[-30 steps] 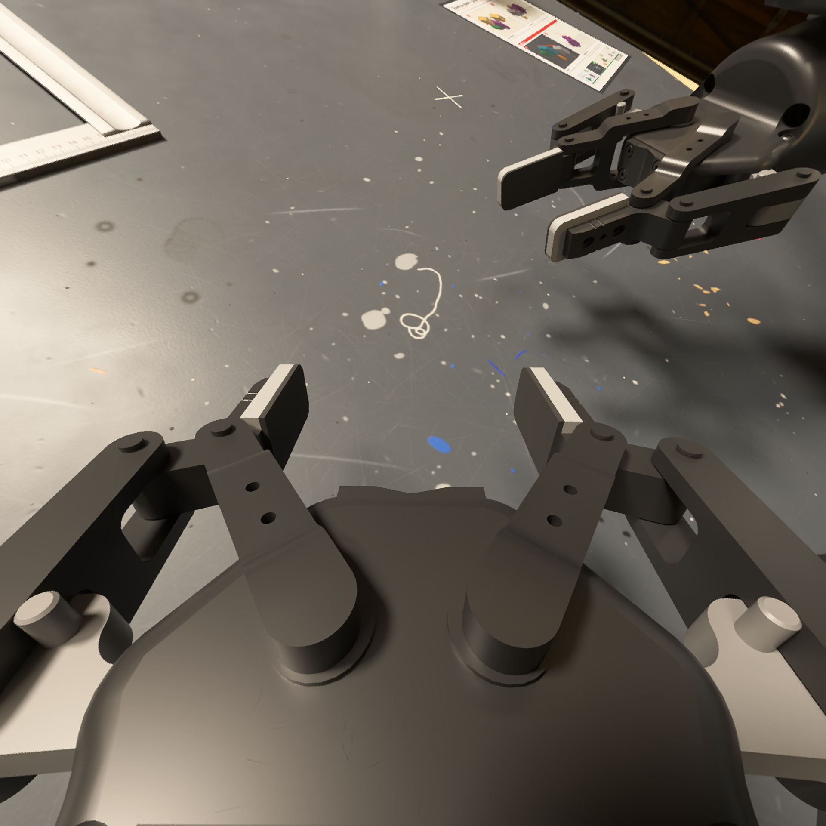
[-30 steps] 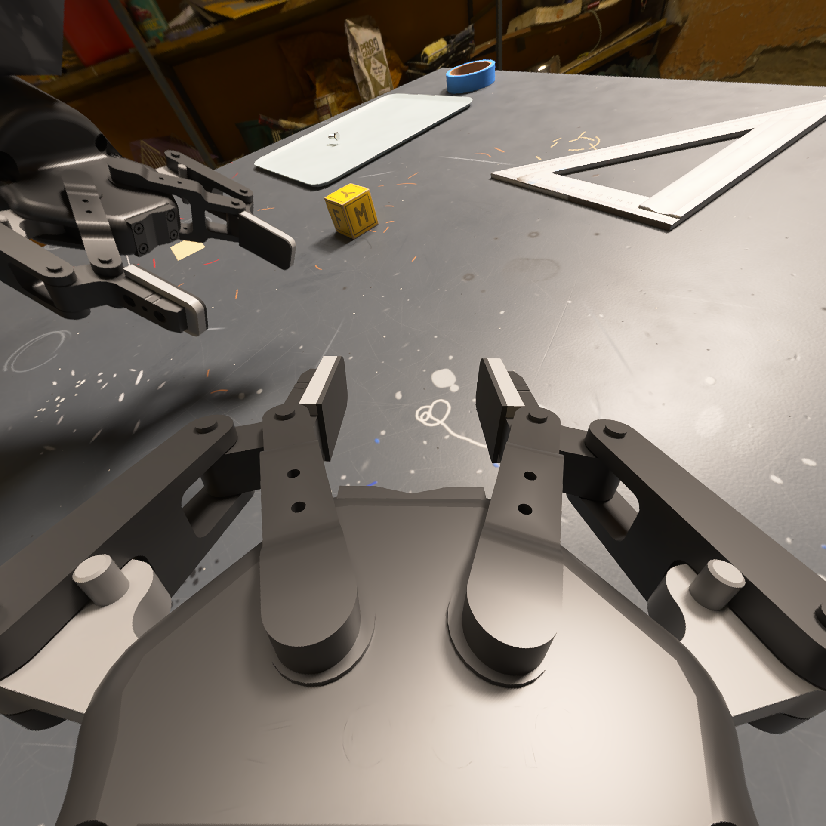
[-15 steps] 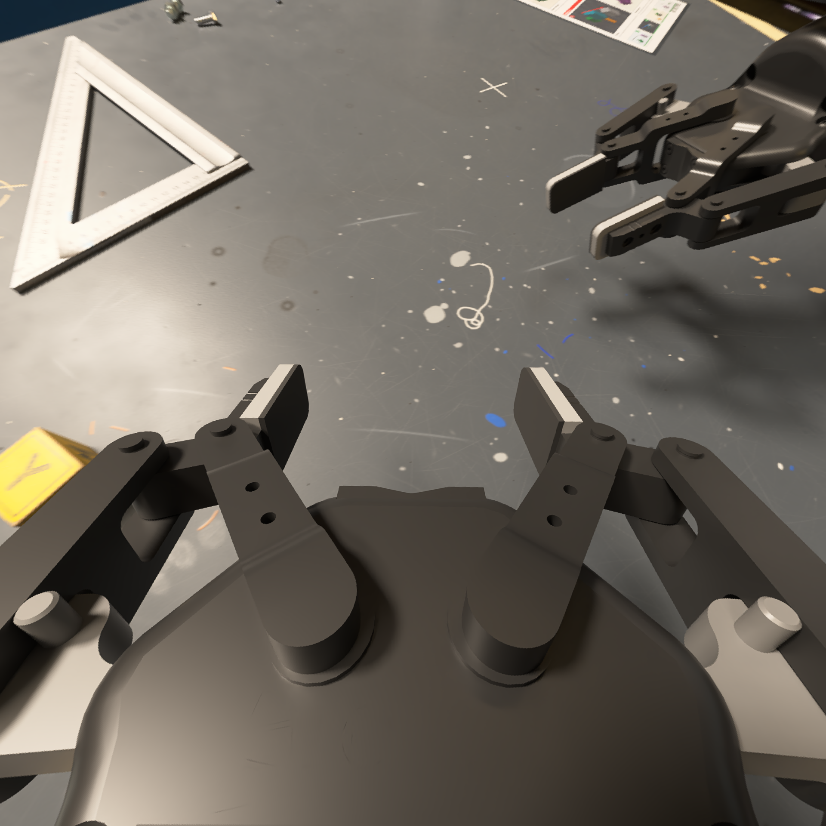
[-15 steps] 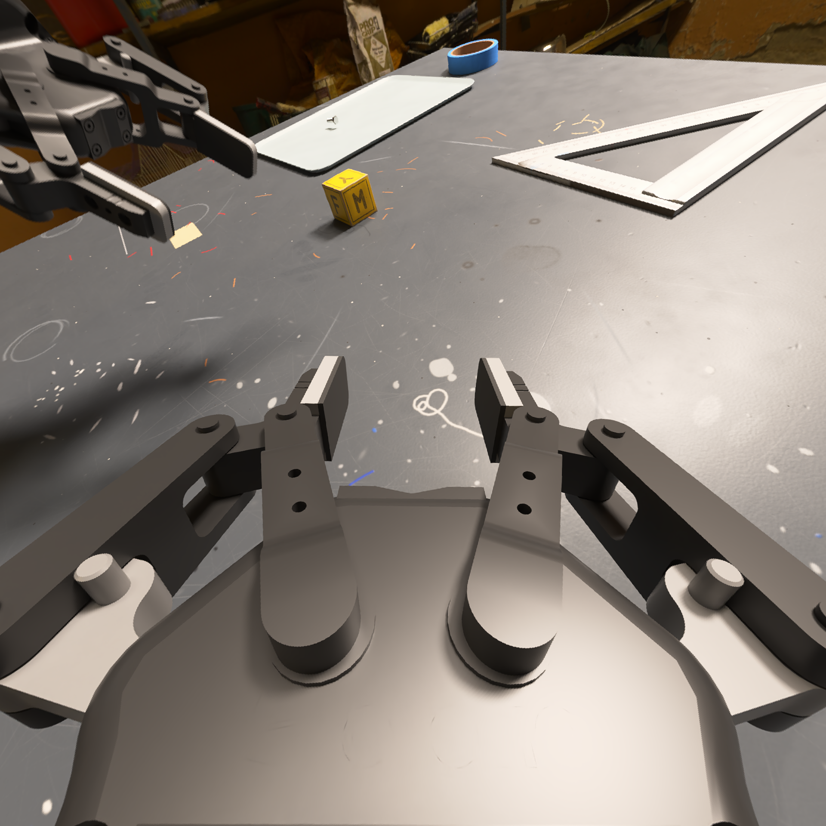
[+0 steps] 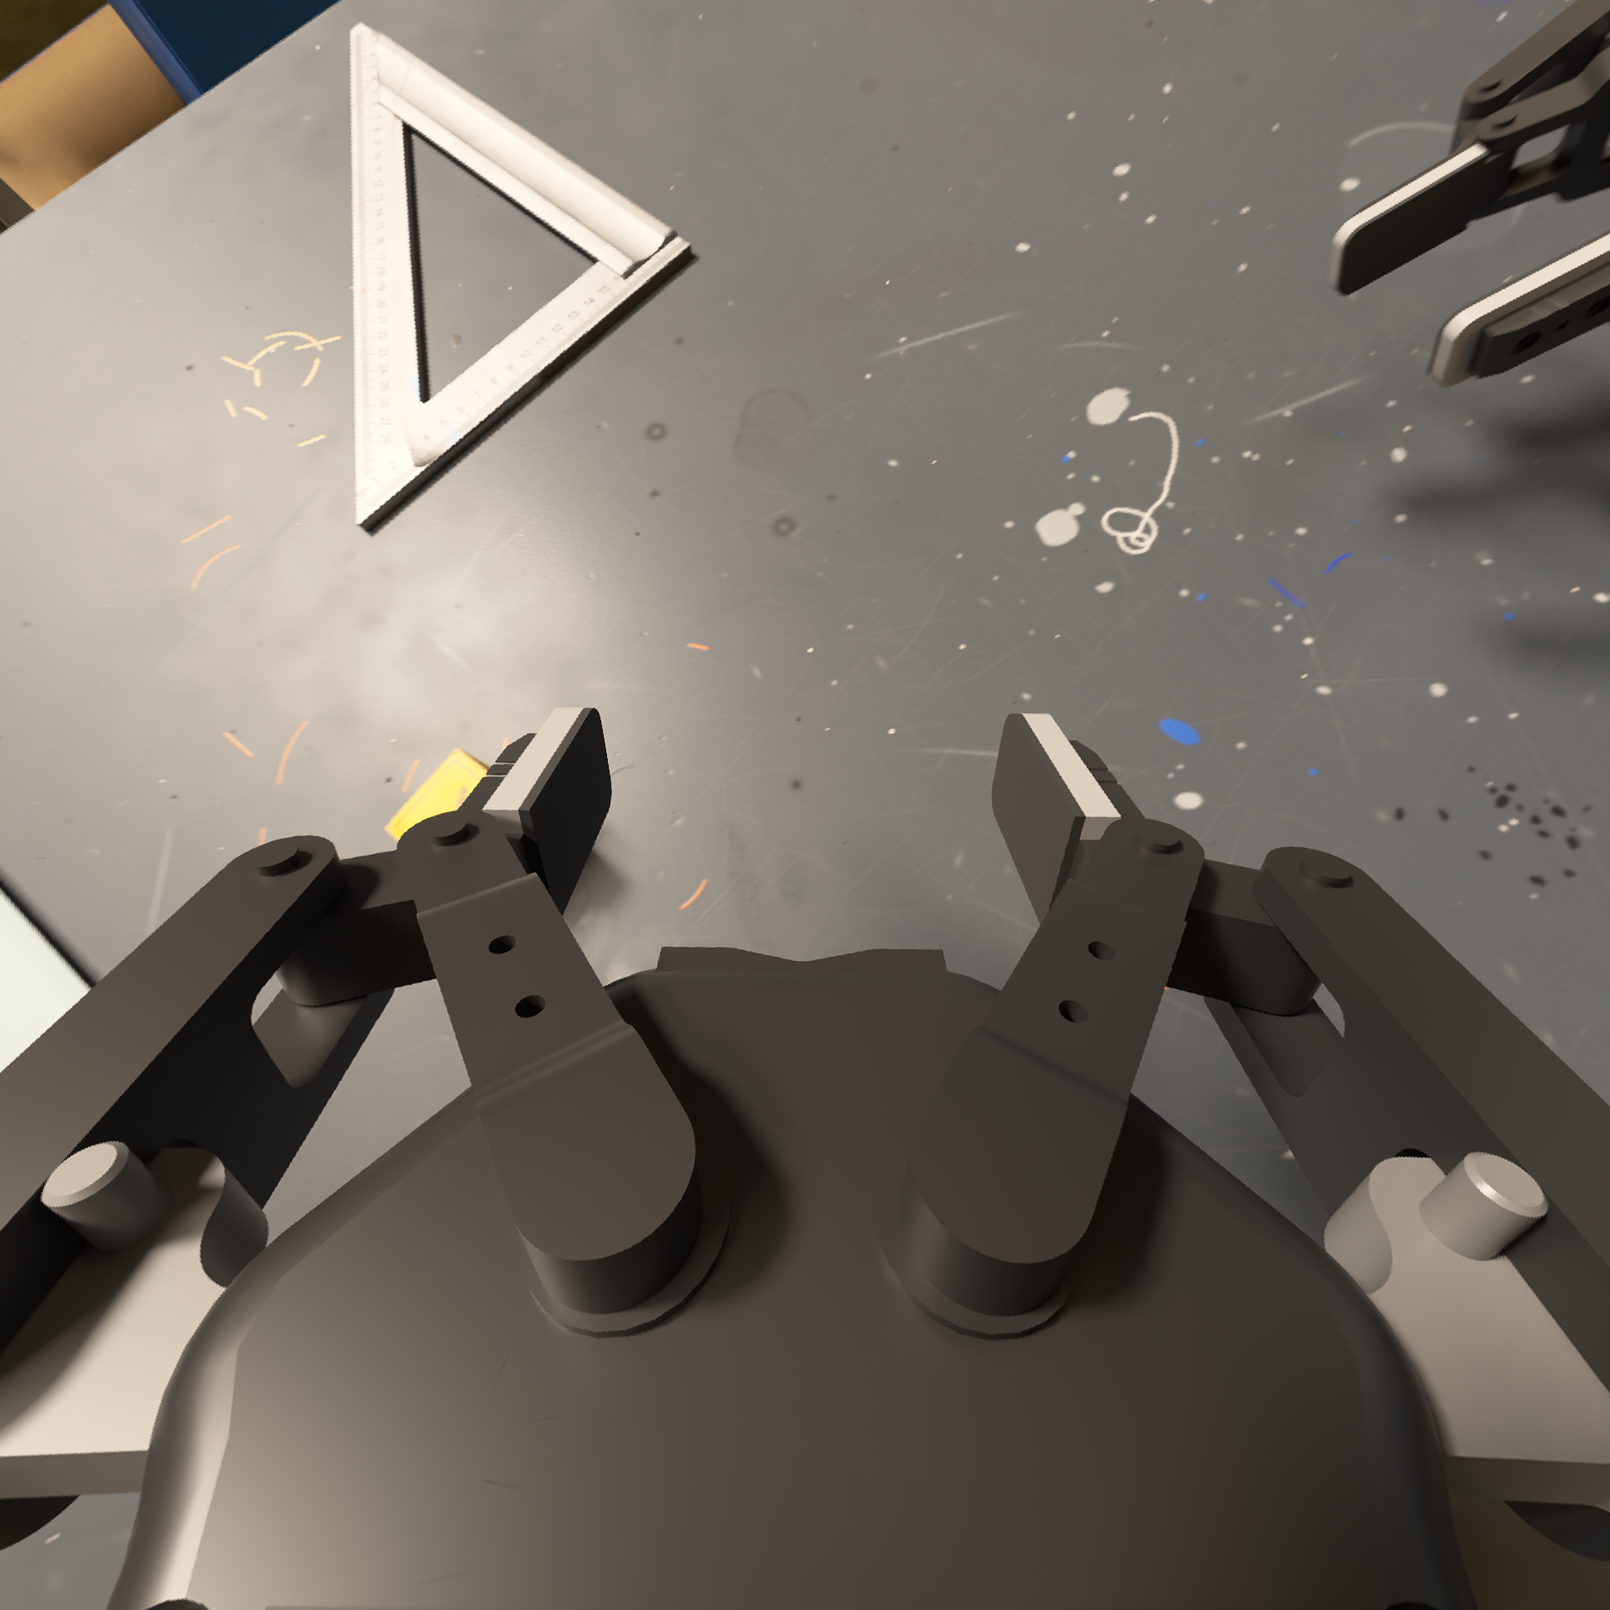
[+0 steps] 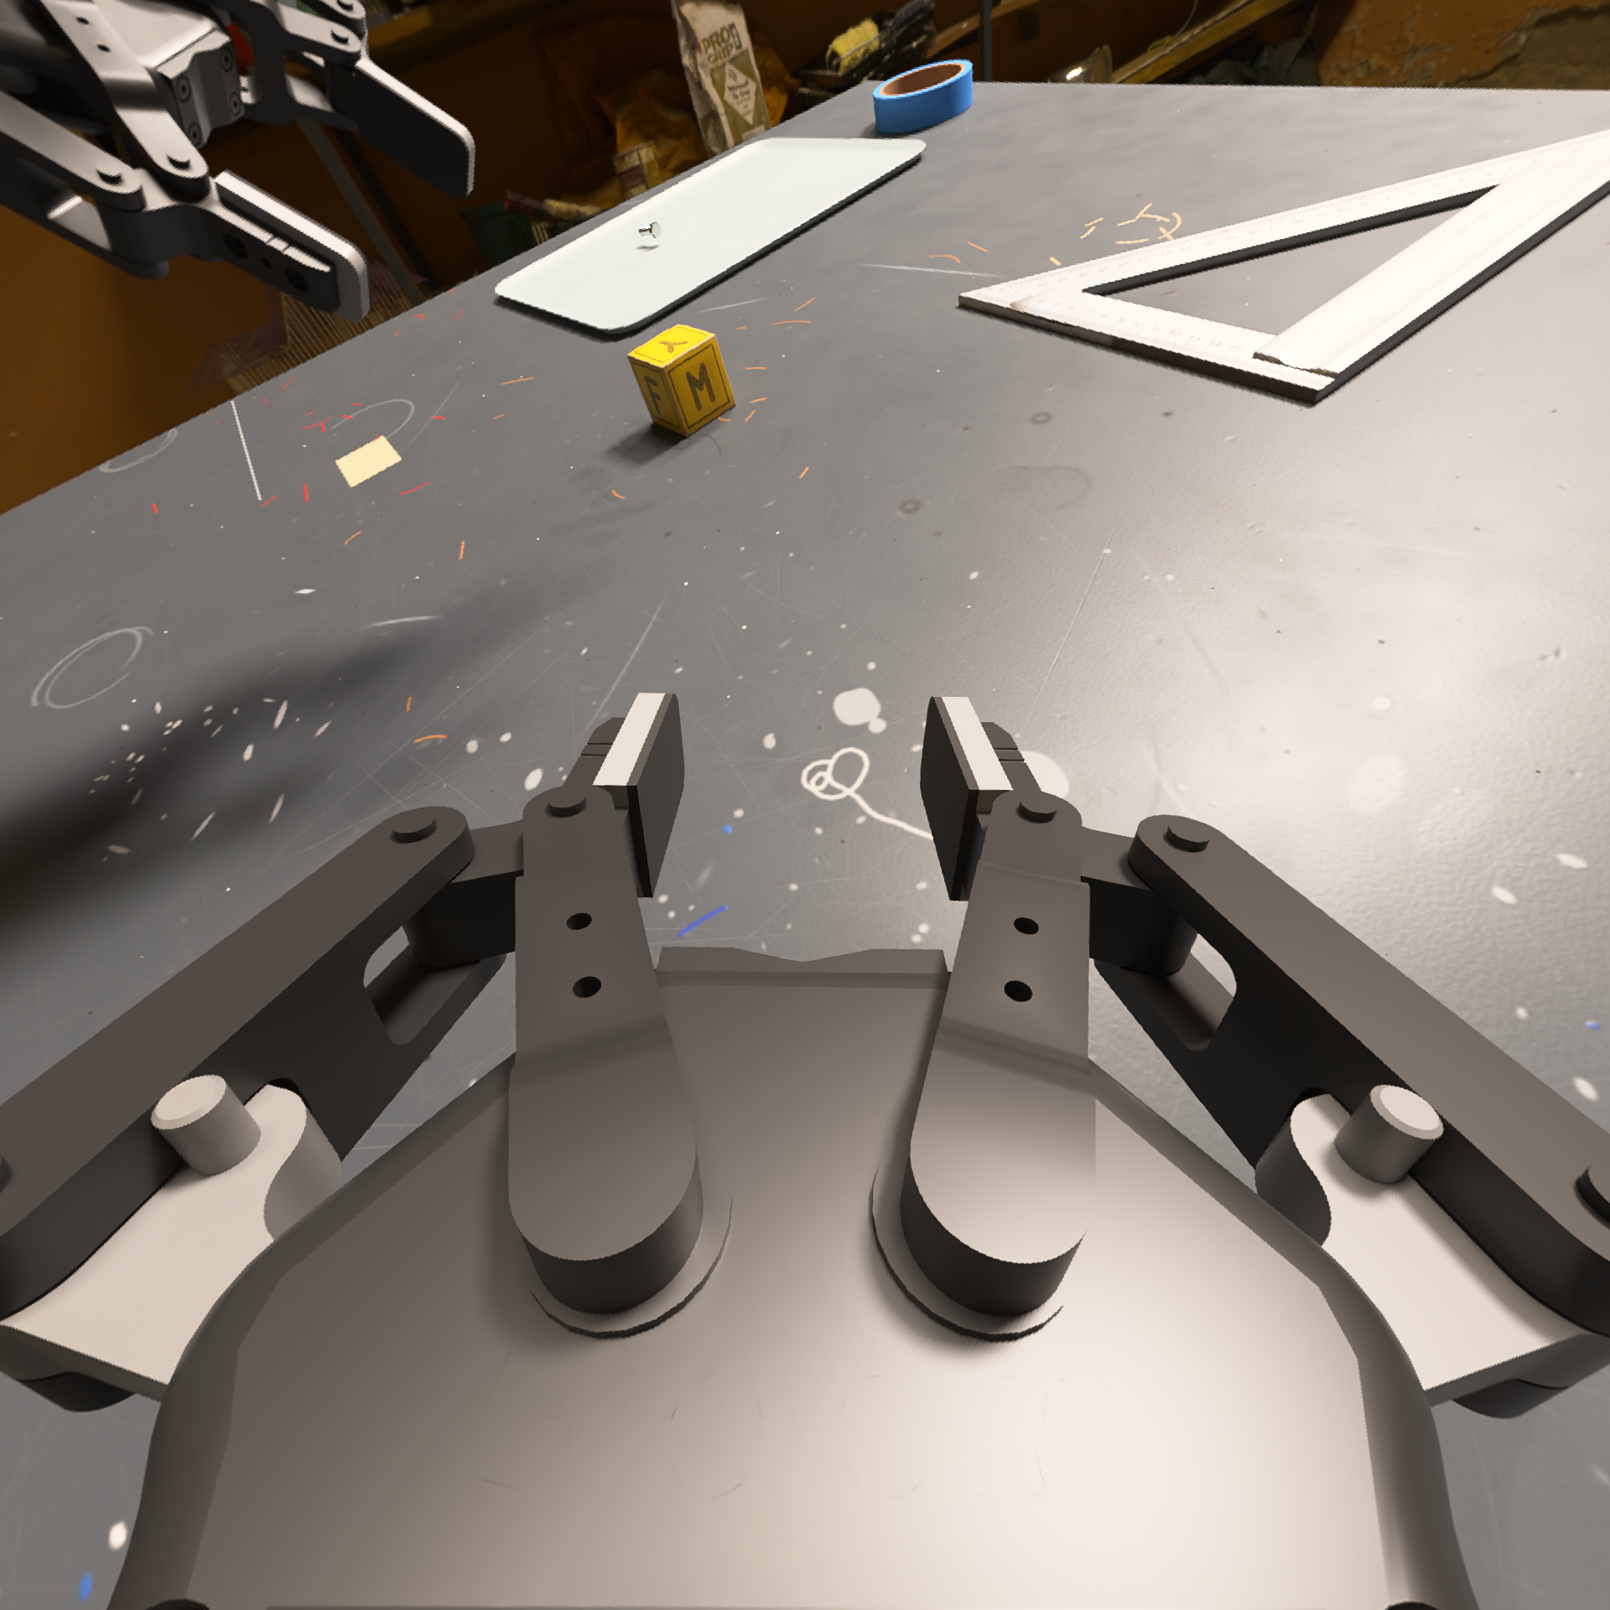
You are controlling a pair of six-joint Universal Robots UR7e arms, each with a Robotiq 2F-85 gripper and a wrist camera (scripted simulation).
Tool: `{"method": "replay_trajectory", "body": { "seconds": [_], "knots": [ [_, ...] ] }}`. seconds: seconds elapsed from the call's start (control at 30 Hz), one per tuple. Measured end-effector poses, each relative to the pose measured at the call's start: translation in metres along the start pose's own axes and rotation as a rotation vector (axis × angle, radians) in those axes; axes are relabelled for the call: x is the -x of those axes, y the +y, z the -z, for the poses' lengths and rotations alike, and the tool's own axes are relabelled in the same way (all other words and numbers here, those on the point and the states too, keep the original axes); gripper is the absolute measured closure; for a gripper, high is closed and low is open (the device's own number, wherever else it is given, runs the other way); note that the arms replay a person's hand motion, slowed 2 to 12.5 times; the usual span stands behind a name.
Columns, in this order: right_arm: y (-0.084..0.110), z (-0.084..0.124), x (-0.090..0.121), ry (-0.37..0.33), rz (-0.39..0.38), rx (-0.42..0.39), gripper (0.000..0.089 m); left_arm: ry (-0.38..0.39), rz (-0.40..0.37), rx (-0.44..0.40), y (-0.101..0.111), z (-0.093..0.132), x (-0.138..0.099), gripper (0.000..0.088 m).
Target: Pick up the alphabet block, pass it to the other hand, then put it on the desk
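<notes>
Since half a second ago my left pincer (image 5: 801,767) has swung over toward the yellow block (image 6: 681,378), so that in my left wrist view only a sliver of the block (image 5: 436,788) peeks out behind my left-hand finger, most of it hidden. The metal triangle ruler (image 5: 383,287), earlier off to the side, now sits whole in the upper left of that view. My left pincer is spread wide with nothing between the fingers and hangs above the tabletop (image 5: 828,540). My right pincer (image 6: 797,767) is also spread, less widely, and empty; it has hardly shifted. Seen from the right wrist, the block rests on the tabletop (image 6: 1220,610), tilted a little, well apart from my right fingers, just in front of a pale flat tray (image 6: 710,226) that carries a small screw (image 6: 649,231). The left pincer (image 6: 383,209) hovers up and to the left of the block, cut off by the frame edge. The block has letters on its faces. A blue tape roll (image 6: 923,96) stands at the far edge, and a printed bag (image 6: 719,78) beyond it.
</notes>
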State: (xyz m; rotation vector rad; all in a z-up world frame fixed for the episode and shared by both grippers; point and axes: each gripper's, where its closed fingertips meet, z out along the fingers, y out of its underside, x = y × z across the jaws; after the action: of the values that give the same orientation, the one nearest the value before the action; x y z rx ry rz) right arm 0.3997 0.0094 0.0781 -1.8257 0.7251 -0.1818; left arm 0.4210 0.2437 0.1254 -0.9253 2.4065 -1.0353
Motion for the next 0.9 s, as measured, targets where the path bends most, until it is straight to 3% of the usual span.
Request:
{"method": "replay_trajectory", "body": {
  "seconds": [0.37,0.9],
  "knots": [
    [0.001,0.001,0.000,-0.025,-0.022,0.008,0.0424,-0.048,-0.144,0.122,0.005,0.005,0.043,0.0112],
    [0.004,0.000,-0.002,-0.021,-0.021,0.020,0.0437,0.013,-0.348,0.309,0.020,-0.012,0.081,0.0108]
  ]
}}
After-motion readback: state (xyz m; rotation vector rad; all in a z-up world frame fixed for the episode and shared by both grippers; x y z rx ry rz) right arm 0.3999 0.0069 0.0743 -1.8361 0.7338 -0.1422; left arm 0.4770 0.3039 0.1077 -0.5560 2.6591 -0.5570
